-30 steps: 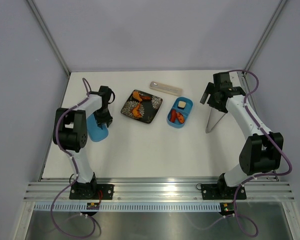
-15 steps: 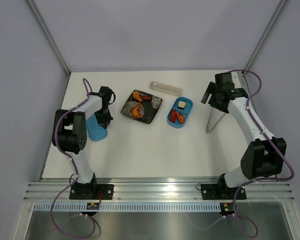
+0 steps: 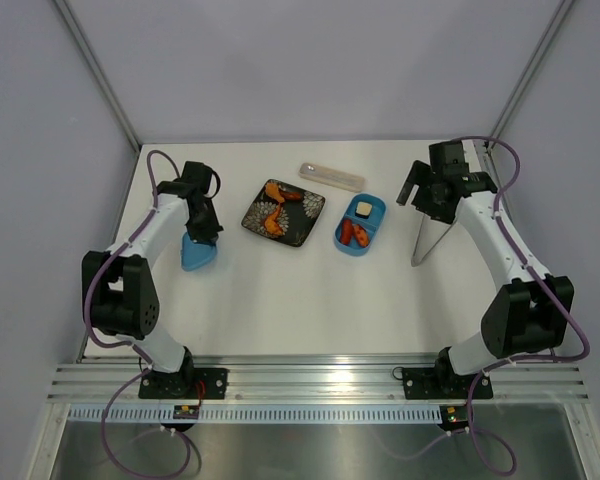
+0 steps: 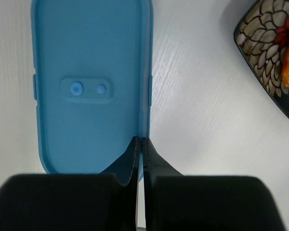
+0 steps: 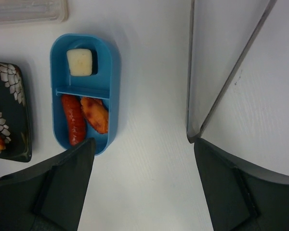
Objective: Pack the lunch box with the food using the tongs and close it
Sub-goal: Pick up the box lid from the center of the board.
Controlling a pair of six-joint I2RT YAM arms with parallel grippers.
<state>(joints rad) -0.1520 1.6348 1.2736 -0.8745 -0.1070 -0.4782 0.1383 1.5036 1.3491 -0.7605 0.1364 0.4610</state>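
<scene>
Partly packed — 3 food [image 5: 73, 126] pieces sit in the lunch box [image 5: 113, 96] mid-table, more wait on the plate [image 3: 305, 222] — left fingers [image 4: 133, 159] pinch the lid [image 4: 86, 48] rim, right fingers [image 5: 72, 178] spread empty near the lying tongs [image 5: 192, 136].

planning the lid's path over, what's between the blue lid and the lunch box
The black patterned plate, with orange food pieces on it, lies between the lid and the lunch box. The top view shows this.
</scene>
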